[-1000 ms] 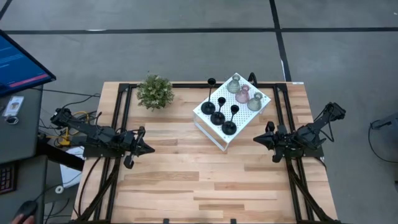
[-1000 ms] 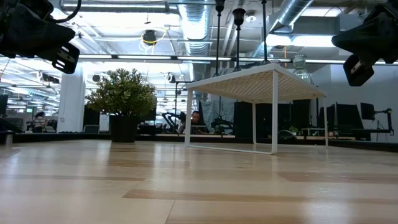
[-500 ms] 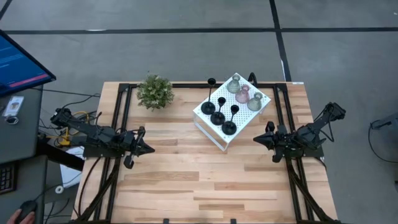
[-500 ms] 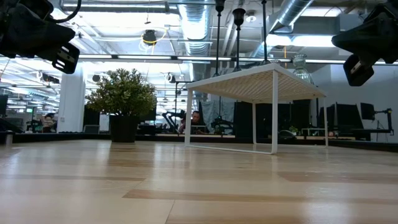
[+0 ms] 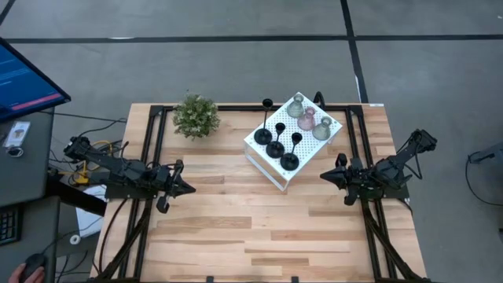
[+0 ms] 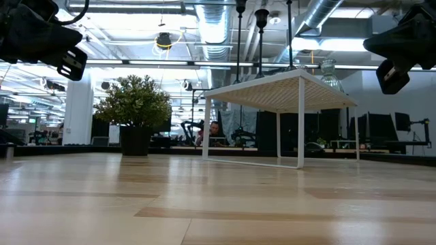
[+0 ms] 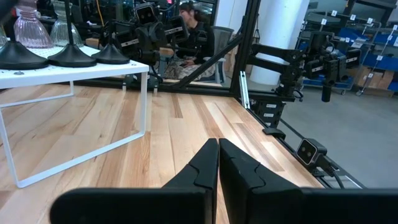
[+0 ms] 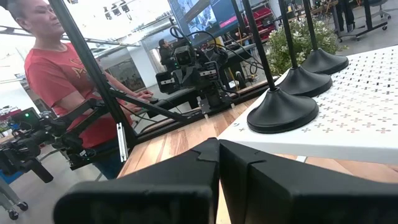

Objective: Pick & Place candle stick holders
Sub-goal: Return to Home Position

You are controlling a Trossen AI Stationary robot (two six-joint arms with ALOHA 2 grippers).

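Three black candle stick holders (image 5: 275, 147) with round bases and thin stems stand in a row on top of the white perforated box (image 5: 266, 170) at the table's far middle. Three glass holders stand beside them: two greenish-grey (image 5: 295, 105) and one pink (image 5: 306, 119). The black bases also show in the right wrist view (image 8: 283, 109) and the left wrist view (image 7: 73, 57). My left gripper (image 5: 191, 189) is shut and empty above the table's left side. My right gripper (image 5: 322, 178) is shut and empty, just right of the box.
A green potted plant (image 5: 196, 115) stands at the table's far left. The box stands on thin white legs (image 6: 300, 129) with open space beneath. Bare wood lies across the table's near half (image 5: 259, 236). A person in a red shirt (image 8: 56, 68) stands at the table's near left.
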